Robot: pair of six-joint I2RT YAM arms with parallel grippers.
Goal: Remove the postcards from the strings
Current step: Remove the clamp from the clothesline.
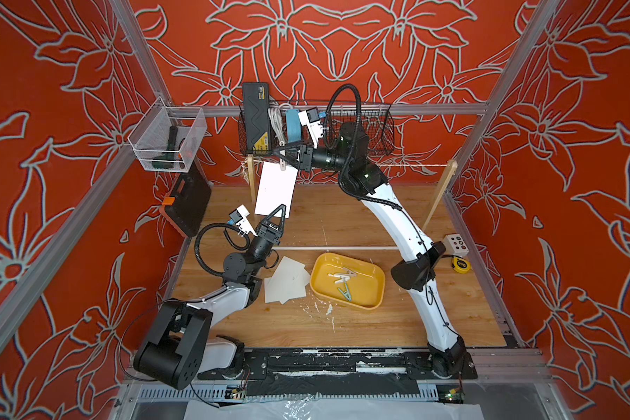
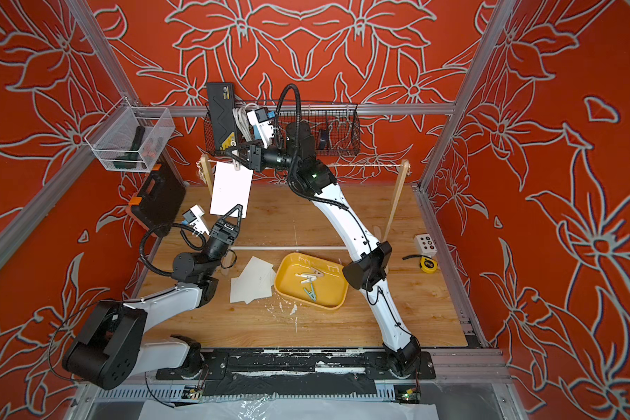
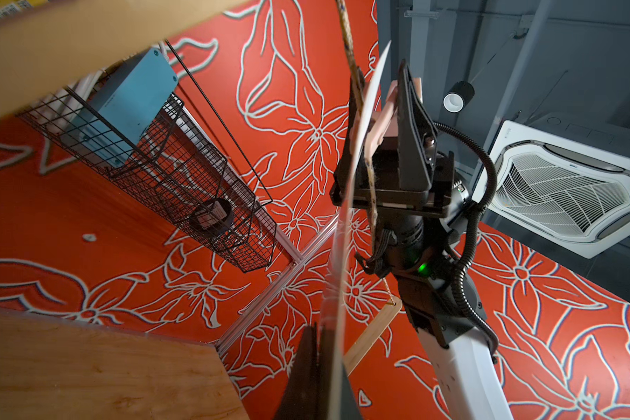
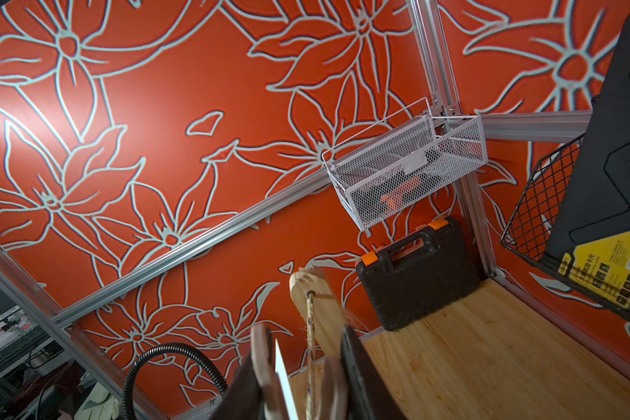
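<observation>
- One postcard (image 1: 275,189) hangs on the single string (image 1: 415,165). It is tilted, with its top edge at the line, just beside the left one of the two wood posts (image 1: 250,178).
- One pink clothespin (image 3: 377,123) pins it there. The right gripper (image 1: 284,152) is part open around the clothespin's legs; in the right wrist view the postcard's edge and the string pass between those legs.
- The left gripper (image 1: 281,209) is pinched together on the postcard's lower edge, near its right corner.
- Three loose postcards (image 1: 286,280) — as far as the overlap lets me count — lie fanned on the table (image 1: 342,327). They touch one another and sit just beside the one yellow tray (image 1: 379,287).
- Inside the tray lie at least three clothespins (image 1: 346,294): white, beige and green.
- The black wire basket (image 1: 379,138) hangs close behind the right gripper, above the string.
- The left post stands just beside the postcard's left edge, and the right arm crosses the string on the postcard's other side.
- A wide band of wood lies between the tray and the table's front edge.
</observation>
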